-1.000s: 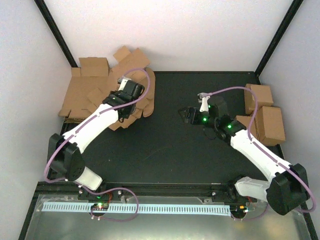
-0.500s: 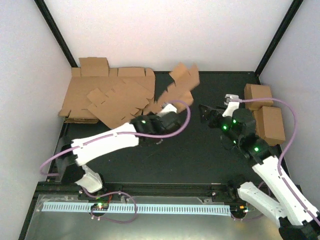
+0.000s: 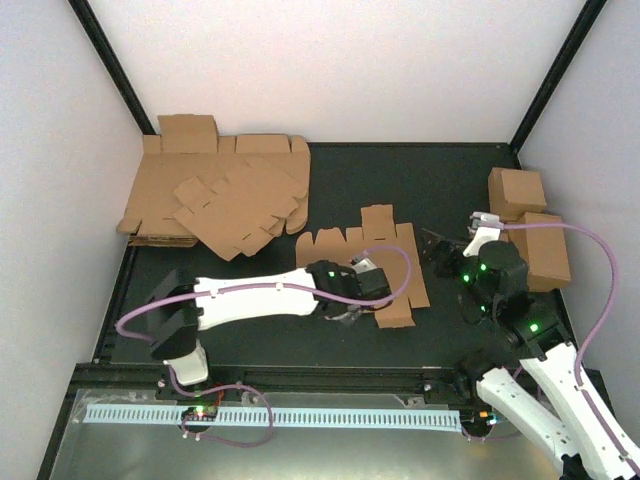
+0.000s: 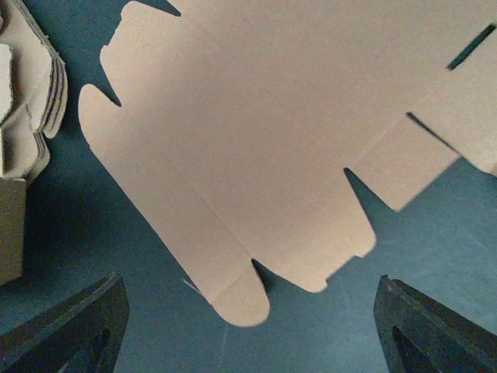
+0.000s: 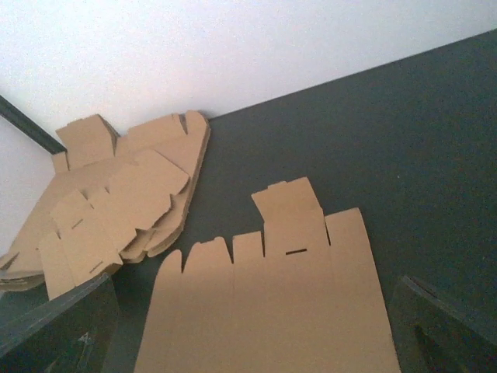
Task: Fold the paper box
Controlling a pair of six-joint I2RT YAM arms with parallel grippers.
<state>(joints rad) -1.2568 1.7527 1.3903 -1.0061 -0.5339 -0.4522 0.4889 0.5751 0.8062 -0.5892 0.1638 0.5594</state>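
- Left gripper point(image 4: 249, 295) first: its jaws stand wide apart with nothing between them. From its wrist camera, both dark fingers frame a rounded tab of cardboard from either side without pinching it.
- Directly beneath it, the paper box point(image 3: 385, 240) lies as an unfolded blank, flat on the counter point(image 3: 400, 180) with flaps and slots spread out. No panel is raised, so I judge the folding hasn't started.
- Neither left fingertip brushes the sheet; the gripper hovers well above it.
- Over to the right gripper point(image 3: 442, 252): its jaws are spread too, it carries nothing, and it sits just beside the blank's right edge, facing across it.
- Why the middle of the counter? My read is that both arms can reach the sheet here, one to pin it and the other to lift a flap.
- Further out, the heap of blanks point(image 3: 210, 195) sits in the far-left corner, close beside the sheet.
- Along the right edge stand three finished boxes point(image 3: 520, 190), behind the right arm and out of the working area.
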